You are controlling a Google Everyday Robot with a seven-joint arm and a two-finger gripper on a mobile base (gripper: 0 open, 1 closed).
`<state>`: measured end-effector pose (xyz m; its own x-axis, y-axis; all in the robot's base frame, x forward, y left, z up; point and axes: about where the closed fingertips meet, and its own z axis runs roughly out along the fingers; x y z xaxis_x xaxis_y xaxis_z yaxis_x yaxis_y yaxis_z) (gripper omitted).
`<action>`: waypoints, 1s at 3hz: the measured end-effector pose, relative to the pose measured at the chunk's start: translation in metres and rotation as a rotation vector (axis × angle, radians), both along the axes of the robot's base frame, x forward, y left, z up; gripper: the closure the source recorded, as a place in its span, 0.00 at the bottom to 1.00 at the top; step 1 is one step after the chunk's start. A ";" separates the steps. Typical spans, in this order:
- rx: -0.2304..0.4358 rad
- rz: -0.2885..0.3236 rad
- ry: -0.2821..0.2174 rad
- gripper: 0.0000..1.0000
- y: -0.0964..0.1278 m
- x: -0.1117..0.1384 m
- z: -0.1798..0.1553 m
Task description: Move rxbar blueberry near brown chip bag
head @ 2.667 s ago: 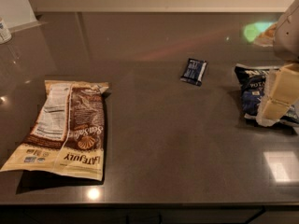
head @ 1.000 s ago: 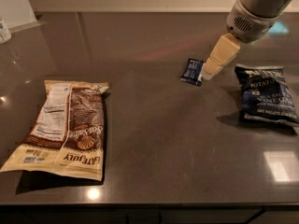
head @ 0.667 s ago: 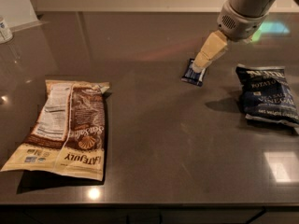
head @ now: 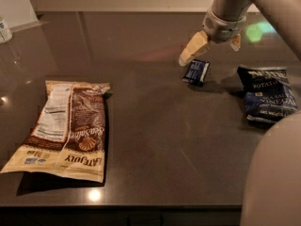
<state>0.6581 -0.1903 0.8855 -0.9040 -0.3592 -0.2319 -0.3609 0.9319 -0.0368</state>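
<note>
In the one camera view we see the tool (head: 214, 45) hanging just above and slightly behind the rxbar blueberry (head: 196, 72), its two cream fingers (head: 193, 50) spread wide and holding nothing. The bar lies flat on the dark table (head: 160, 140), right of centre toward the far side. It is well apart from the brown chip bag (head: 66, 131), which lies flat at the near left. We judge the pick itself to be the main risk. The wrapper is thin and sits flush on a glossy surface, so fingers that close too high would meet over it, and fingers that come too low would scrape the table. The bar also looks to sit nearer the left finger than the right, so an uneven close could shove or spin it rather than pinch it. The dark blue chip bag (head: 269, 95) lies near on the right, and a drift that way could snag its crinkled edge or take the wrong item. After that comes a long carry across open table, where a shallow pinch on slick foil could let the bar slip out. At the far end, lowering too close could press onto the brown bag or nudge it, while releasing too early would leave the bar short of it
</note>
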 end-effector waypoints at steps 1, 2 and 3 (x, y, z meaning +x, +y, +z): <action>0.005 -0.055 0.024 0.00 0.011 0.020 -0.015; -0.009 -0.104 0.059 0.00 0.019 0.030 -0.031; -0.019 -0.142 0.094 0.00 0.024 0.033 -0.045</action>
